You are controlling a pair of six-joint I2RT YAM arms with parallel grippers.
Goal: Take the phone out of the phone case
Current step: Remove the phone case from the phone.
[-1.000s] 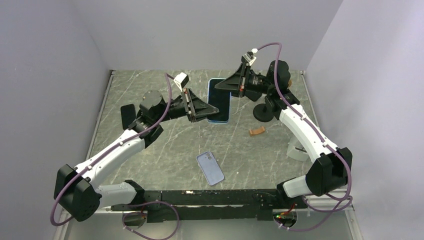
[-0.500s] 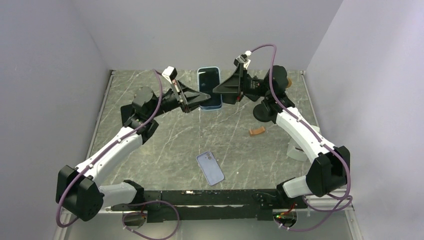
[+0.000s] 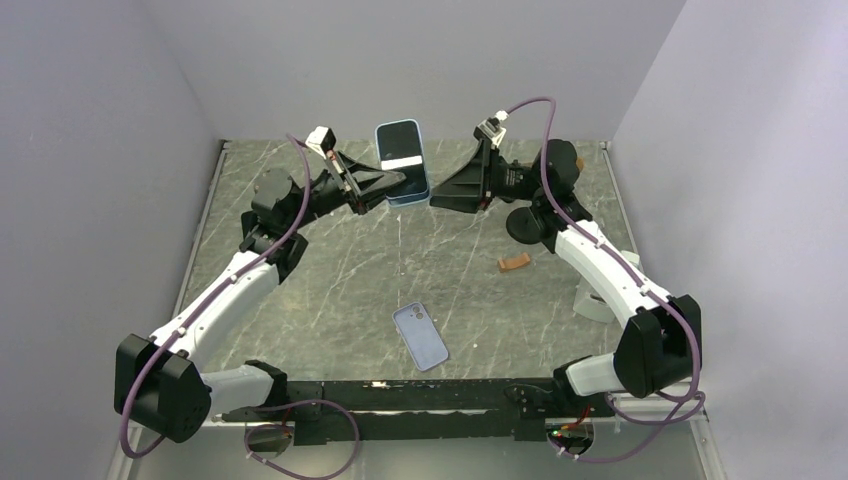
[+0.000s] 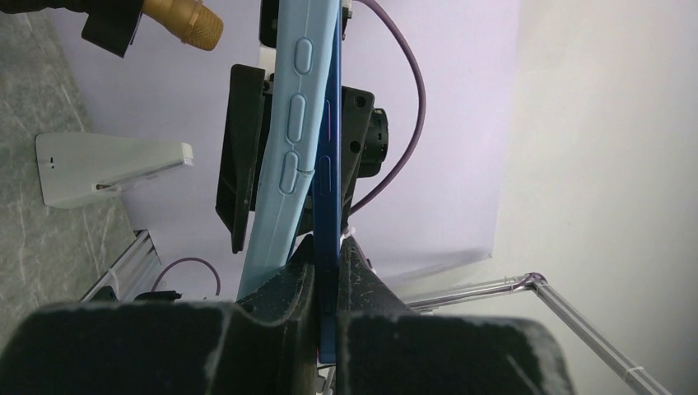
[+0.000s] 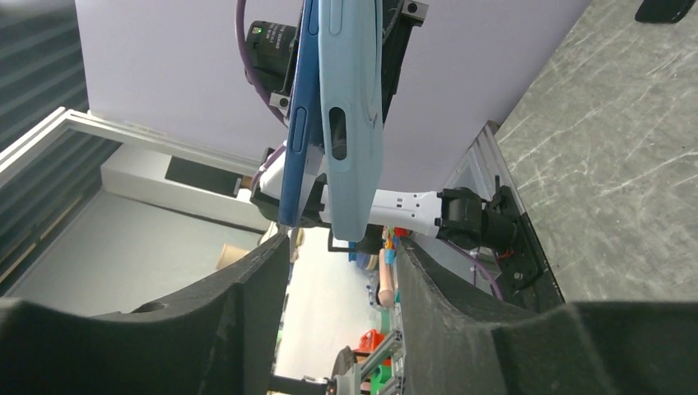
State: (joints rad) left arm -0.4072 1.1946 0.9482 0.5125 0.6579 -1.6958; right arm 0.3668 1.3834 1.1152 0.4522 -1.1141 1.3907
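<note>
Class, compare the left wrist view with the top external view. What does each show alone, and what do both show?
Left wrist only: the phone, its dark blue edge parted from the light blue case, and the left gripper shut on the phone. Top external only: the screen face, plus a lilac handset and a brown scrap lying on the table. Both: phone and case held aloft.

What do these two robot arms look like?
The left arm and right arm have white links, chunky black joints and a looping purple cable. The left gripper and right gripper are black, wedge-shaped, two-fingered.
</note>
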